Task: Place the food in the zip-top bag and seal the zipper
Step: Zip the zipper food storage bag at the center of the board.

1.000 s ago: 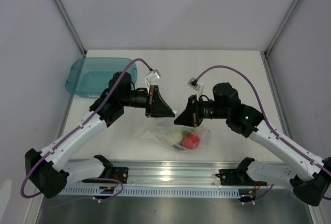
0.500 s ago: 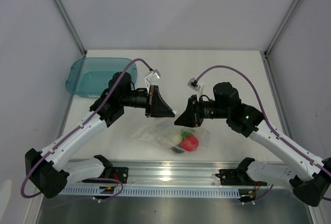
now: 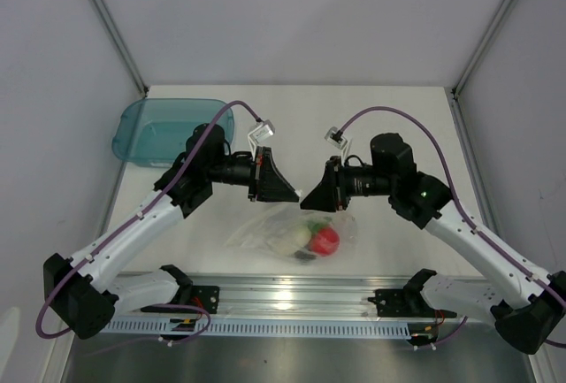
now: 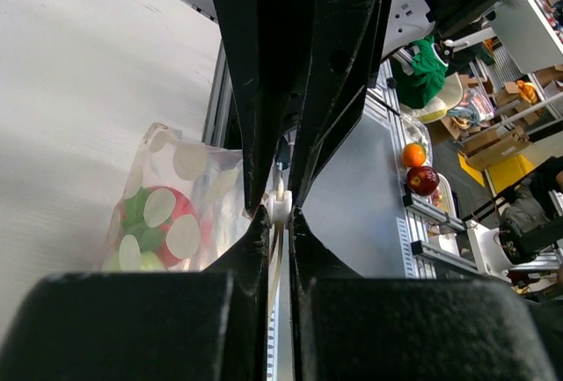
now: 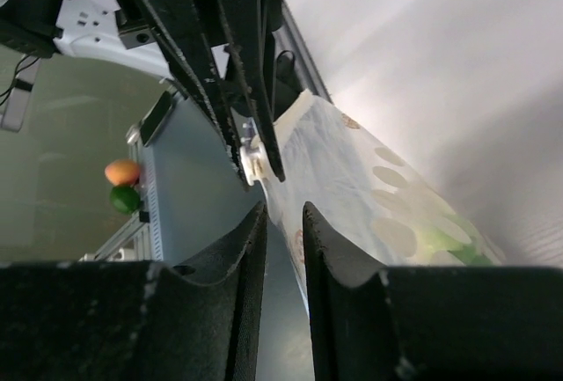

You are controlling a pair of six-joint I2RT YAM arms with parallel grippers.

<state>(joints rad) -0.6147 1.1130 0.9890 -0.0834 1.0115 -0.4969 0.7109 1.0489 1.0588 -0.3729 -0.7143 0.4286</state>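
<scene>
White matte table [image 3: 398, 135] inside pale panel walls; we note both arms meeting over the zip-top bag [image 3: 261, 228].

The bag is clear, crinkly film printed with pale dots, hanging from the left gripper. Inside it we see a glossy red tomato ball [image 3: 326, 240], touching a white oblong radish [image 3: 290, 240], and a dark round piece [image 3: 305, 257] at their near side. At the bag's far edge the left gripper [image 4: 280, 209] has its black fingers pinched tight on the thin zipper [image 4: 277, 253]. The right gripper [image 5: 283, 212] faces it just beside, jaws parted by a narrow slit with nothing clamped. A translucent teal tray [image 3: 141, 149] with rounded corners sits well apart from the bag, far-left.
</scene>
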